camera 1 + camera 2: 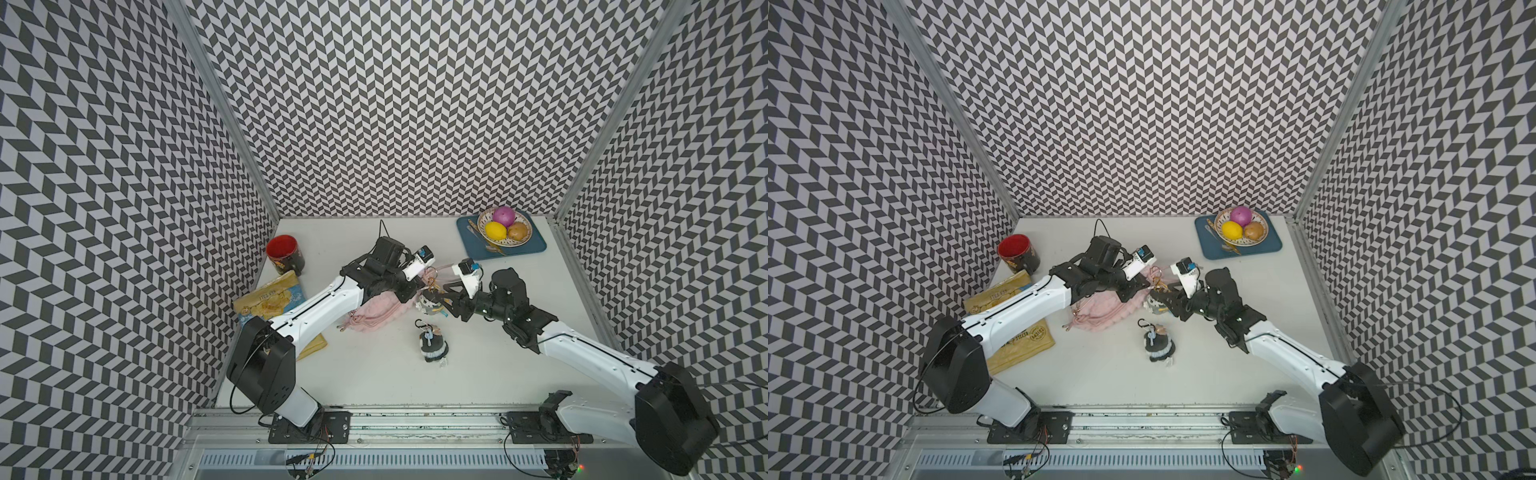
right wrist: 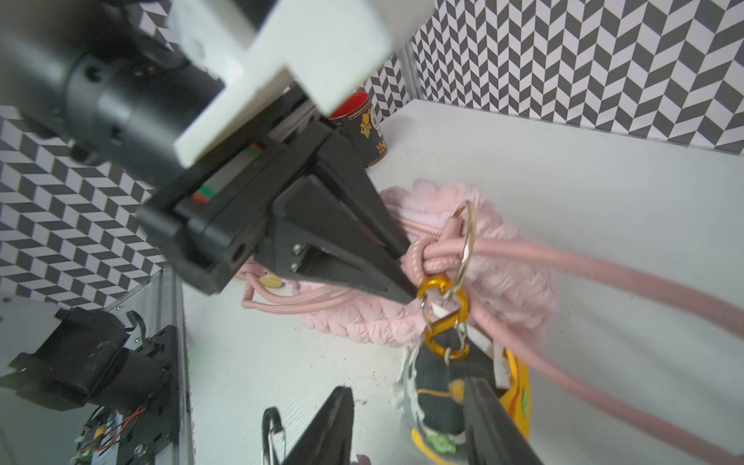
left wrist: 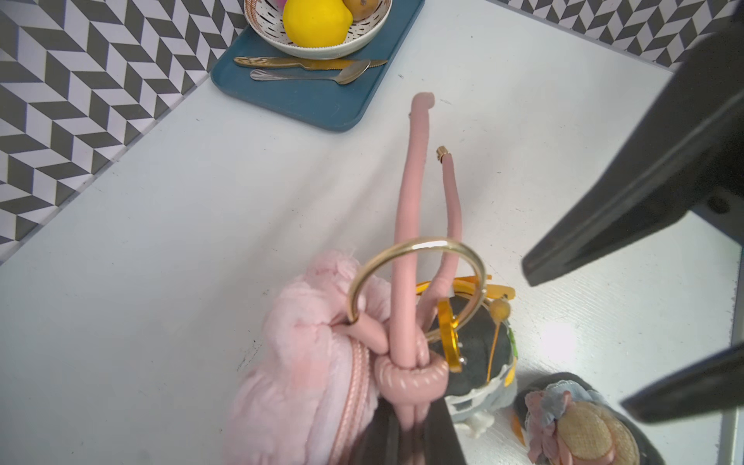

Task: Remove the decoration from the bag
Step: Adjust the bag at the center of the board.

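Right wrist view, centre: left gripper (image 2: 408, 277) clamped tight on the cord knot (image 2: 420, 261) of the bag (image 2: 354, 327); lower edge, right gripper (image 2: 404, 396) jaws apart, empty, beside the decoration (image 2: 439, 382)

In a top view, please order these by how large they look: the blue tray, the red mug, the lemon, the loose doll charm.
1. blue tray
2. red mug and loose doll charm: about equal, so not ranked
3. lemon
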`<state>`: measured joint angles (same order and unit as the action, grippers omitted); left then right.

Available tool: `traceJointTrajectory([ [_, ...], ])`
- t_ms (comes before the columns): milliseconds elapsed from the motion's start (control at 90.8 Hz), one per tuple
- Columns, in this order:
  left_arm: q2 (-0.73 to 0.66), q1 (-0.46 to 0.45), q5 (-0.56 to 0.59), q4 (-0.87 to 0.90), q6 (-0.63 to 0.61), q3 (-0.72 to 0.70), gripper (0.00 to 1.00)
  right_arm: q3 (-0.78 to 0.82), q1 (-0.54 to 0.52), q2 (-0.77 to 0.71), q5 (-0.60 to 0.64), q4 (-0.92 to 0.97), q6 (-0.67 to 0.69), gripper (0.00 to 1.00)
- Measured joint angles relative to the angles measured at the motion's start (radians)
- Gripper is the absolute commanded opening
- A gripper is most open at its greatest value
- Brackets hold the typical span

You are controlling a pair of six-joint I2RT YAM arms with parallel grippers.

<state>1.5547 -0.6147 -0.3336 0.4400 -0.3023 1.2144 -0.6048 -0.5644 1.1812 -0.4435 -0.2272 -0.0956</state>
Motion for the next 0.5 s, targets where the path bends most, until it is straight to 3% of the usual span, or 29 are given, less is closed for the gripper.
traceJointTrajectory([
  [209, 0.008, 0.000, -0.013, 0.026, 0.006, 0.018, 0.00, 0.167, -0.014, -0.042, 0.010, -0.230, 0.013, 0.55],
  [496, 0.011, 0.000, -0.027, 0.043, 0.006, 0.030, 0.00, 0.167, -0.064, 0.068, 0.087, -0.467, 0.049, 0.55],
])
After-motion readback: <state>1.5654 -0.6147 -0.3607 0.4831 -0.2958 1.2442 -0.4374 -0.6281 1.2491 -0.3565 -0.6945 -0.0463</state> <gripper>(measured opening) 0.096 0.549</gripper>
